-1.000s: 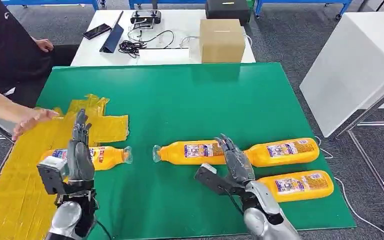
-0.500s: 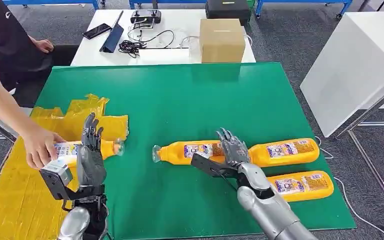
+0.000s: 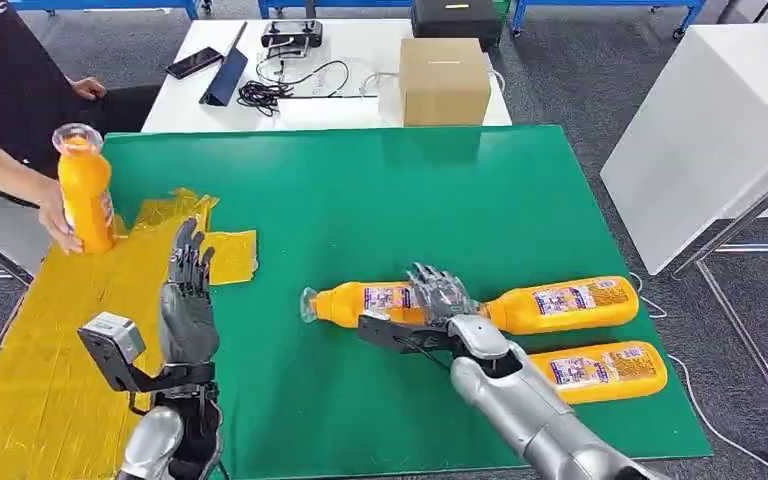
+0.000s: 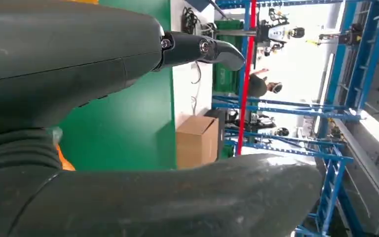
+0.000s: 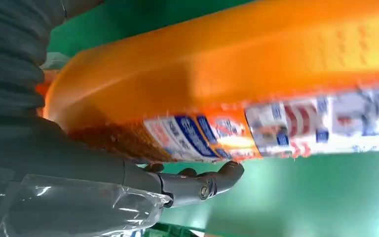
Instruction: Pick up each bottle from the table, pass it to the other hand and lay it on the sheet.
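Three orange bottles lie on the green table (image 3: 380, 200): one at the middle (image 3: 365, 301), one to its right (image 3: 565, 304) and one nearer the front edge (image 3: 600, 370). My right hand (image 3: 438, 300) lies over the middle bottle, fingers spread across its top and thumb on its near side; the bottle (image 5: 237, 94) sits close against the palm and fingers (image 5: 197, 185), which are not wrapped around it. My left hand (image 3: 188, 305) stands open at the edge of the yellow sheet (image 3: 40, 340), holding nothing. A person's hand (image 3: 55, 215) holds a fourth bottle (image 3: 85, 190) upright above the sheet.
A cardboard box (image 3: 443, 80) stands on the white table (image 3: 350, 110) behind the green one, alongside cables, a phone and a controller. A white cabinet (image 3: 710, 130) stands to the right. The person sits at the far left beside the sheet.
The person has picked the bottle up off the sheet and now holds it upright. My right hand has moved forward and left onto the middle bottle, nudging it slightly left. My left hand rose a little.
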Available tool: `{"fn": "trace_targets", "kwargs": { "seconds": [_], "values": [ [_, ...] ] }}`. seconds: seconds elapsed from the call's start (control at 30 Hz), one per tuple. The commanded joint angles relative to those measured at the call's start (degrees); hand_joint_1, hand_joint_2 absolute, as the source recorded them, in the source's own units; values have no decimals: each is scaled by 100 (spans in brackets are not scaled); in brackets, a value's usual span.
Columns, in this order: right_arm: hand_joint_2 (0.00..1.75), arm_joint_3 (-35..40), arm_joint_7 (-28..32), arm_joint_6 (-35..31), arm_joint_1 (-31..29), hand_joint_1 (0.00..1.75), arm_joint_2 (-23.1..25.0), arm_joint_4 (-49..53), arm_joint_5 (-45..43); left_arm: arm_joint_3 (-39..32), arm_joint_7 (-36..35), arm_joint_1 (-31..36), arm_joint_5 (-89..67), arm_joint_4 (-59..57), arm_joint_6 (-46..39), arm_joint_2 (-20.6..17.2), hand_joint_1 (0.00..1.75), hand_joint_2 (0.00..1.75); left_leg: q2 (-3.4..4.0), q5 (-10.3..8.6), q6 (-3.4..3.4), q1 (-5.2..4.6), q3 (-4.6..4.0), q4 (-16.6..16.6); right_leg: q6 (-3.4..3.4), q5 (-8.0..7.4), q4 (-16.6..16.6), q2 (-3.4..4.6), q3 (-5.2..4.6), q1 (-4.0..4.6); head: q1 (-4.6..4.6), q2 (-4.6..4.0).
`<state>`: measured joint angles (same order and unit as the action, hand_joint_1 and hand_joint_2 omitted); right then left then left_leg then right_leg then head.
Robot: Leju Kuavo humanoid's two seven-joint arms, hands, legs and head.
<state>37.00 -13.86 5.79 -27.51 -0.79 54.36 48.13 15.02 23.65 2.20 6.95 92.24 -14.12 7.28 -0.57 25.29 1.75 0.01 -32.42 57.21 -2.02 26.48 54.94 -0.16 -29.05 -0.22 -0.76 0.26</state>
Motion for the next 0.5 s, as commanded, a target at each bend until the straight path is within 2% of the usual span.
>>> {"fn": "trace_targets", "kwargs": {
  "seconds": [0.03, 0.07, 0.1, 0.5],
  "values": [
    [175, 627, 124, 556, -430, 52, 11, -930, -212, 138, -38, 270, 135, -261, -11, -74, 0, 0, 3, 1, -4, 2, 7, -3, 1, 0, -5, 1, 8, 2, 2, 0],
    [175, 654, 177, 677, -430, 154, 6, -991, -350, 158, -36, 297, 165, -292, -21, -88, 0, 0, 4, 2, -7, 4, 9, -3, 3, 0, -7, 1, 11, 4, 0, 0],
    [175, 778, 188, 739, -457, 175, -25, -1044, -388, 180, -33, 325, 193, -327, -36, -104, 0, 0, 1, 1, -6, 5, 9, -3, 2, -1, -7, -1, 12, 4, 0, 0],
    [175, 870, 152, 832, -474, 175, -74, -1052, -540, 204, -43, 356, 251, -376, -60, -119, 0, 0, -2, -3, -9, 7, 34, -10, 4, -2, -16, -5, 34, 6, 2, 0]
  ]
}}
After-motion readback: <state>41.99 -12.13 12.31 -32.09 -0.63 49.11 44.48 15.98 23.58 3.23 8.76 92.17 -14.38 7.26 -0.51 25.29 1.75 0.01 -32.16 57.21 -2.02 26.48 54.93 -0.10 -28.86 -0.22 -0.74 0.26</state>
